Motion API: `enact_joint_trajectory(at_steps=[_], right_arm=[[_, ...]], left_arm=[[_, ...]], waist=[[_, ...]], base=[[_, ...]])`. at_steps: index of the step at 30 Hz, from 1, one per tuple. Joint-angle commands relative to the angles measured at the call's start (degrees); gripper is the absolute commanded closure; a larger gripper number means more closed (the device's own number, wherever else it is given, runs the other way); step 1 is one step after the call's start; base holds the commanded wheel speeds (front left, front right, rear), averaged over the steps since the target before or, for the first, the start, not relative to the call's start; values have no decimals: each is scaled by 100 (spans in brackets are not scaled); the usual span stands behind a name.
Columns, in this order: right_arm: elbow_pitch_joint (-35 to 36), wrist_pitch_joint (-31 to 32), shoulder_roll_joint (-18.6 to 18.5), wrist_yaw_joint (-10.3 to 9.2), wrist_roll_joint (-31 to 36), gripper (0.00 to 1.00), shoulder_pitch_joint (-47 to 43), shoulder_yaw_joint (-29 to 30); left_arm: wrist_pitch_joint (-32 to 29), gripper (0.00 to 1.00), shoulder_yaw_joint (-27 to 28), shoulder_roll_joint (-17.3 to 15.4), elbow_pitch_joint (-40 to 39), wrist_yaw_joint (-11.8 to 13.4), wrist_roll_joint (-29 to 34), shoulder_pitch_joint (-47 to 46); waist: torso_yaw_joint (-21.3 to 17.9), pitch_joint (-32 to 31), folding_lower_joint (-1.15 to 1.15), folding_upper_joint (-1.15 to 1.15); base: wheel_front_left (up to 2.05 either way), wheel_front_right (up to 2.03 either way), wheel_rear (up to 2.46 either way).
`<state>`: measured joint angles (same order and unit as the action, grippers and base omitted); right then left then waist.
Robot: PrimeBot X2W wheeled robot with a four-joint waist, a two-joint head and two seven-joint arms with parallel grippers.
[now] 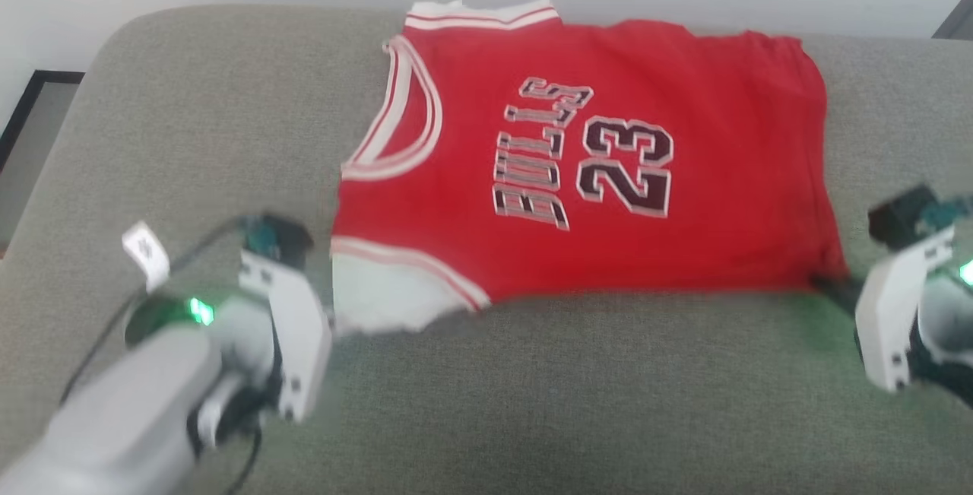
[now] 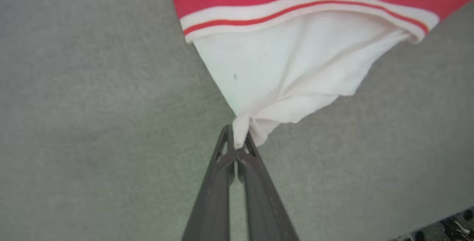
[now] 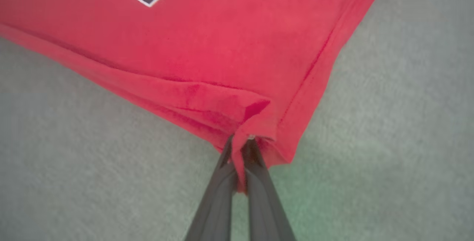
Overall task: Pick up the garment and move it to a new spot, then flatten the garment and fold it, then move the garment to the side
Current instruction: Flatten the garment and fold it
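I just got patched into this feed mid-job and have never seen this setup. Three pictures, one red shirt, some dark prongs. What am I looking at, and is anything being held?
It is a two-armed robot, and each picture comes from one of its cameras. The wide picture is from its head, looking down on a grey cushioned surface where the garment, a red "BULLS 23" jersey with white sleeves, lies spread out. The pale blocks at the lower left and right edges of that view are its wrists.

The other two pictures are from cameras on the wrists, looking along each gripper's two dark fingers. In the left wrist view, the left gripper is shut on the tip of the white sleeve, which is drawn to a point. In the right wrist view, the right gripper is shut on a red corner of the hem. So both arms hold the jersey along its near edge.
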<state>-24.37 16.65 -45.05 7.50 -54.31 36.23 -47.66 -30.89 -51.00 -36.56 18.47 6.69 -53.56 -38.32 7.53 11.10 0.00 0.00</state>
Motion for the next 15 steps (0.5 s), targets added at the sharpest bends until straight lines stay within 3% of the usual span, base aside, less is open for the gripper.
enact_joint_trajectory(at_steps=[1, 8, 15], right_arm=[[138, 79, -124, -1, -45, 100, -279, 82], [657, 151, -241, -1, -82, 100, -1309, 507], [1231, 509, -339, -1, -64, 100, -2432, 1026]], left_arm=[[-164, 100, -13, -246, -550, 305, -83, 364], [-525, 100, -105, -865, -2254, 1285, -240, 1404], [-845, 100, -305, -1205, -3125, 1779, -392, 2019]], waist=[[-3, 8, 0, 0], [-28, 46, 0, 0], [-78, 75, 0, 0]], base=[[0, 0, 0], [0, 0, 0], [0, 0, 0]])
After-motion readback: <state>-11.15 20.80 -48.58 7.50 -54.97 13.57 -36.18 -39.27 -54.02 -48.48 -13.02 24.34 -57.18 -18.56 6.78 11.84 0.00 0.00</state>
